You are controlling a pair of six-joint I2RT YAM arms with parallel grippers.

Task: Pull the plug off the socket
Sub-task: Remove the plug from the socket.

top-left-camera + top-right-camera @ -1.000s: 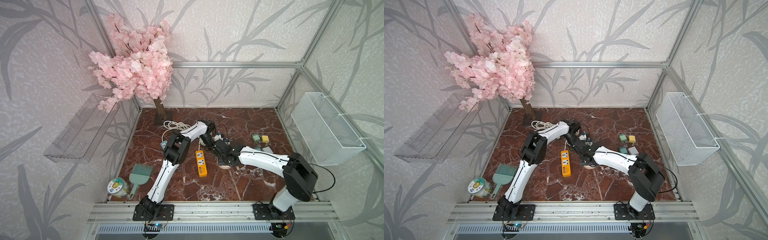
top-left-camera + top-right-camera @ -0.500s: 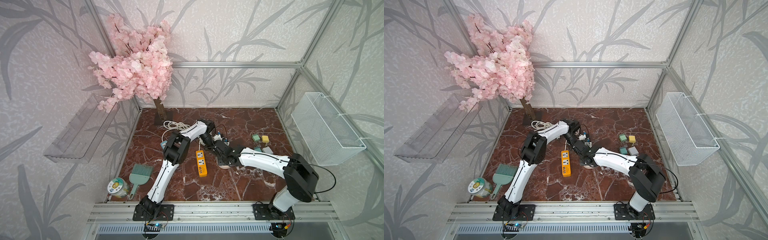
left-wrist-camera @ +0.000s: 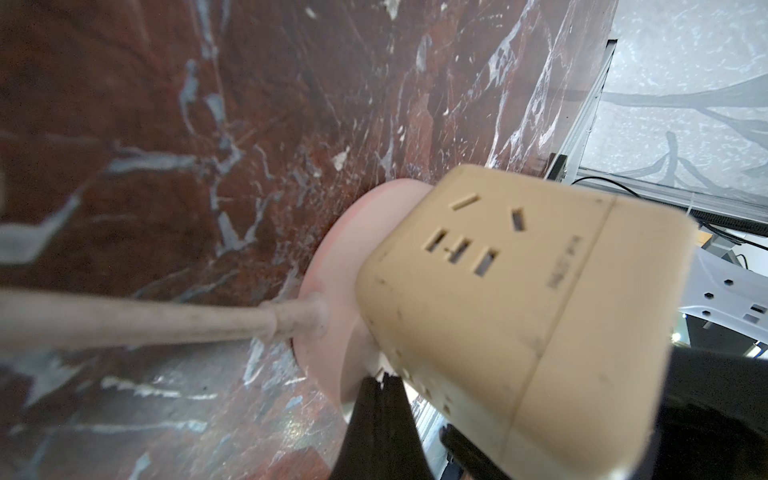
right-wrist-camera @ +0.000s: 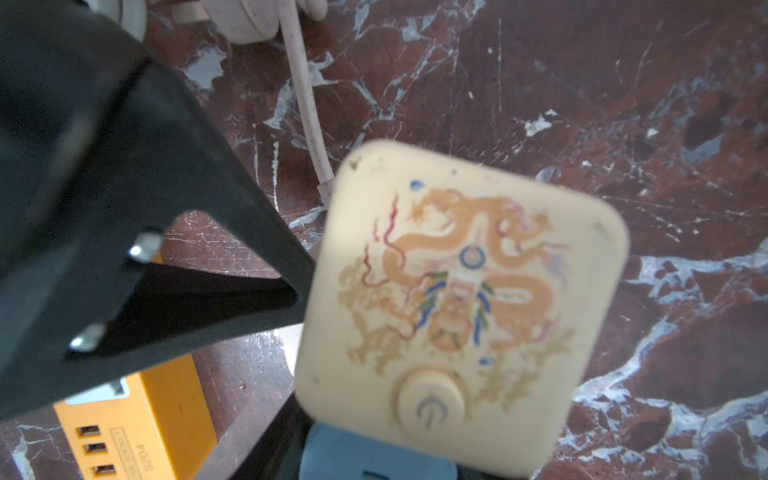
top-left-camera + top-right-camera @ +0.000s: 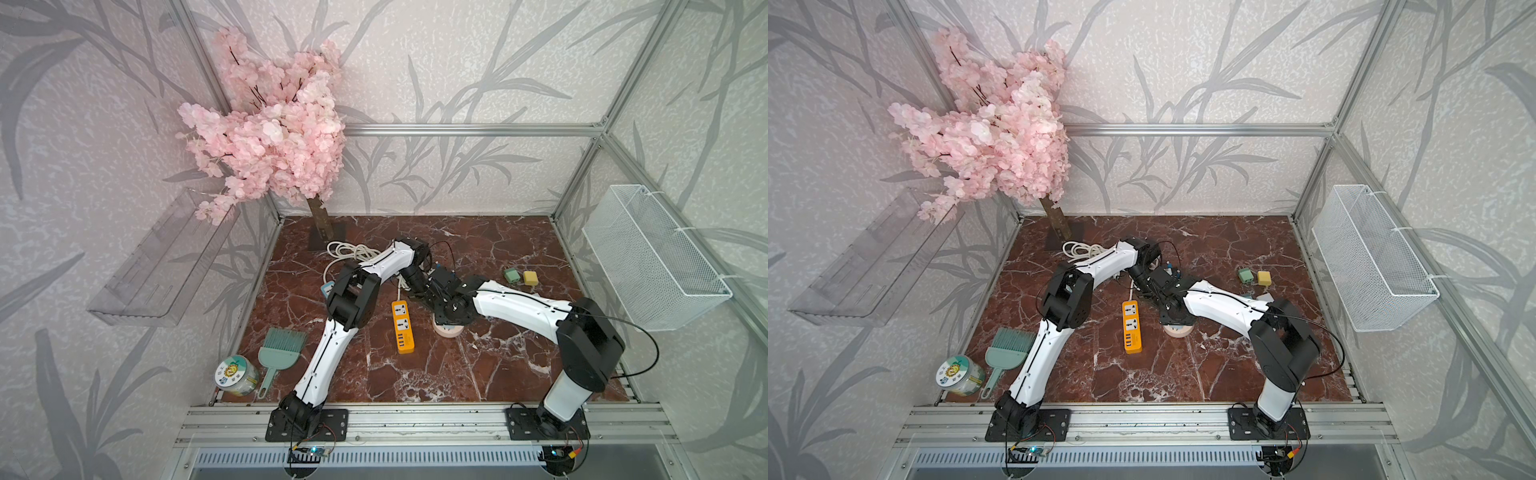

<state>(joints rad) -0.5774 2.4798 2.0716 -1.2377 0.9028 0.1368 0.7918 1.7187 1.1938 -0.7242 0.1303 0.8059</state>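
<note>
A cream cube plug (image 3: 498,299), with outlet slots on its side and a dragon print on top (image 4: 457,299), sits tilted on a round pink socket (image 3: 328,299) with a pale cord (image 3: 145,320). My left gripper (image 3: 384,380) is shut, its black tips against the seam between plug and socket; it also touches the cube's side (image 4: 301,291). My right gripper (image 5: 451,311) stands over the pink socket (image 5: 446,331) in both top views, shut on the cube. A blue piece (image 4: 374,461) shows under the cube; what it is I cannot tell.
An orange power strip (image 5: 402,326) lies just left of the socket. A coiled white cable (image 5: 349,251) lies behind the left arm. Green (image 5: 512,275) and yellow (image 5: 530,277) adapters sit to the right. A teal brush (image 5: 280,347) and a jar (image 5: 237,374) are front left.
</note>
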